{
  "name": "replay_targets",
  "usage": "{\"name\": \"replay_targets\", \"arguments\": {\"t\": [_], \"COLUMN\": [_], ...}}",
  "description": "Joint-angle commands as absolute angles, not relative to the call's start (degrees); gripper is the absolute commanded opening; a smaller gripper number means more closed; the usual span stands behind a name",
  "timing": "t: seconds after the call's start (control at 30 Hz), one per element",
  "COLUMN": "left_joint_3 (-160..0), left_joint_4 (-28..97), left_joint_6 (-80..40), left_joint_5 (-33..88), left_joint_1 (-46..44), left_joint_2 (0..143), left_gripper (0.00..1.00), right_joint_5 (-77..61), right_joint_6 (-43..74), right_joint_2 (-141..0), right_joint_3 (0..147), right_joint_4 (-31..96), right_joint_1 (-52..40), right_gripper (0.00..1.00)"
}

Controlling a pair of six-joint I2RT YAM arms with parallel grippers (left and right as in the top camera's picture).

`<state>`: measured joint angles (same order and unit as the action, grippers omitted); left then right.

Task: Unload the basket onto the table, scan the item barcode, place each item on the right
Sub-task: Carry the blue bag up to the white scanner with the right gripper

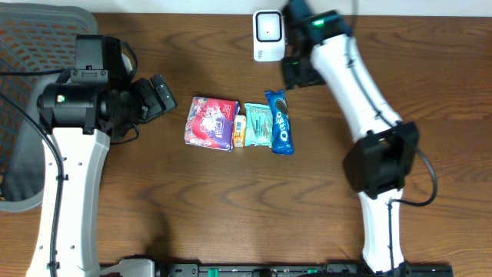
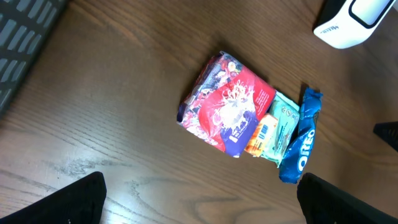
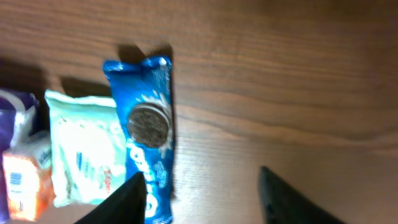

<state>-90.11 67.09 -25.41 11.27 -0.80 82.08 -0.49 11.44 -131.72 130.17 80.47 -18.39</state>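
Four items lie in a row mid-table: a red-and-purple packet (image 1: 211,123) (image 2: 230,106), a small orange pack (image 1: 239,129) (image 2: 260,134) (image 3: 22,180) with a barcode showing on top, a mint-green packet (image 1: 258,125) (image 2: 283,124) (image 3: 81,149), and a blue Oreo pack (image 1: 280,121) (image 2: 301,140) (image 3: 148,143). A white scanner (image 1: 267,35) (image 2: 354,22) stands at the far edge. My right gripper (image 1: 296,73) (image 3: 202,193) hovers open just right of the scanner, above the Oreo pack's far end, holding nothing. My left gripper (image 1: 165,96) (image 2: 199,199) is wide open and empty, left of the packets.
A grey plastic basket (image 1: 31,46) (image 2: 25,37) stands on the table's left side. Bare wood lies in front of the packets and to their right, under the right arm's long white link (image 1: 361,92).
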Motion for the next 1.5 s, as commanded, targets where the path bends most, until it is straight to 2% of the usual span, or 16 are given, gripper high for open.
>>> {"name": "replay_targets", "arguments": {"t": [0.0,0.23,0.43,0.93,1.13,1.3,1.47], "left_joint_3": [-90.50,-90.50,-90.50,-90.50,-90.50,-90.50,-90.50], "left_joint_4": [67.24,67.24,67.24,67.24,67.24,67.24,67.24], "left_joint_6": [-24.88,-24.88,-24.88,-24.88,-24.88,-24.88,-24.88], "left_joint_5": [10.94,10.94,10.94,10.94,10.94,10.94,10.94], "left_joint_1": [-0.56,-0.56,-0.56,-0.56,-0.56,-0.56,-0.56], "left_joint_2": [81.97,81.97,81.97,81.97,81.97,81.97,81.97], "left_gripper": [0.98,0.98,0.98,0.98,0.98,0.98,0.98], "right_joint_5": [-13.91,-23.70,-24.29,-23.86,-21.85,-9.32,-7.60], "right_joint_6": [6.96,6.09,6.35,6.07,6.15,11.25,11.77], "right_joint_2": [-131.26,-131.26,-131.26,-131.15,-131.28,-131.28,-131.28], "right_joint_3": [124.60,108.51,102.15,106.98,105.67,102.59,98.19], "right_joint_4": [78.76,65.39,60.16,65.43,63.96,61.63,56.27], "right_joint_1": [-16.69,-16.14,-17.19,-16.71,-18.37,-20.64,-22.13], "right_gripper": [0.48,0.49,0.51,0.52,0.53,0.49,0.33]}}
